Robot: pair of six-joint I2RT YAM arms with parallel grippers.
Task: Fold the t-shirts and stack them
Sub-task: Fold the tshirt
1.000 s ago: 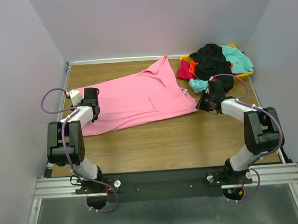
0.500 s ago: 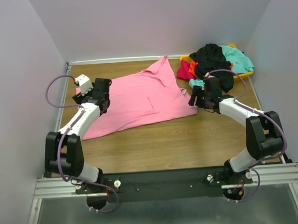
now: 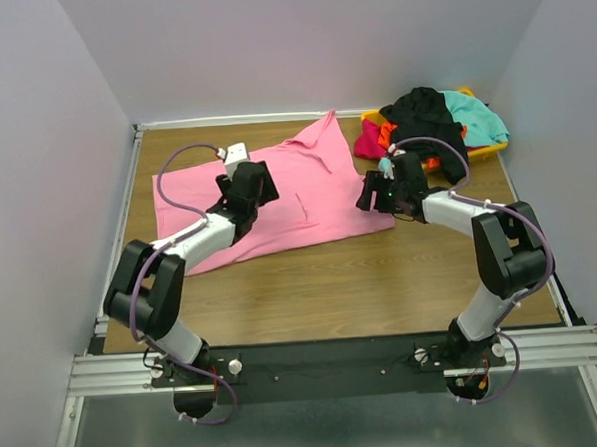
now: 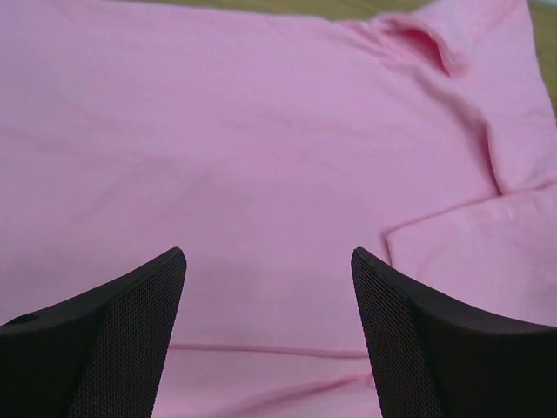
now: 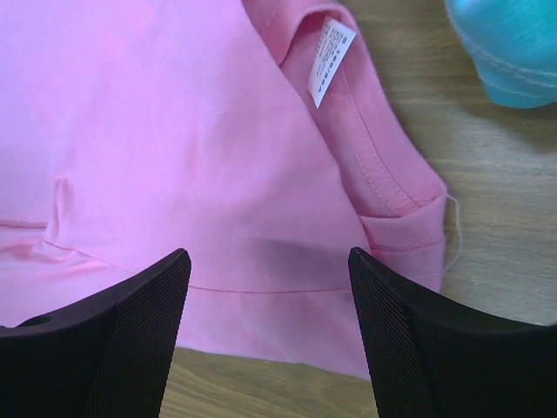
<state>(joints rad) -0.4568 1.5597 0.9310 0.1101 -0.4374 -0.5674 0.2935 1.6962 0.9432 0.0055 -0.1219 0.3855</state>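
A large bright pink t-shirt (image 3: 297, 194) lies spread flat on the wooden table (image 3: 332, 282), one sleeve pointing to the back. My left gripper (image 3: 255, 184) hovers open over its middle; in the left wrist view, only pink cloth (image 4: 261, 131) shows between the fingers (image 4: 130, 331). My right gripper (image 3: 371, 194) hangs open over the shirt's right end, above the collar with its white label (image 5: 329, 59) and the near hem (image 5: 261, 322). Neither gripper holds anything. More t-shirts are heaped at the back right: black (image 3: 423, 112), teal (image 3: 478, 114), orange-red (image 3: 394, 133) and magenta (image 3: 371, 140).
The heap sits in a yellow bin (image 3: 487, 151) in the back right corner. A teal shirt edge (image 5: 513, 52) lies on the table just right of the pink collar. Purple walls close in the table on three sides. Bare wood runs along the near side.
Both grippers have opened and let go of the pink shirt's ends. Both arms have swung inward over the shirt, which now lies slack on the table.
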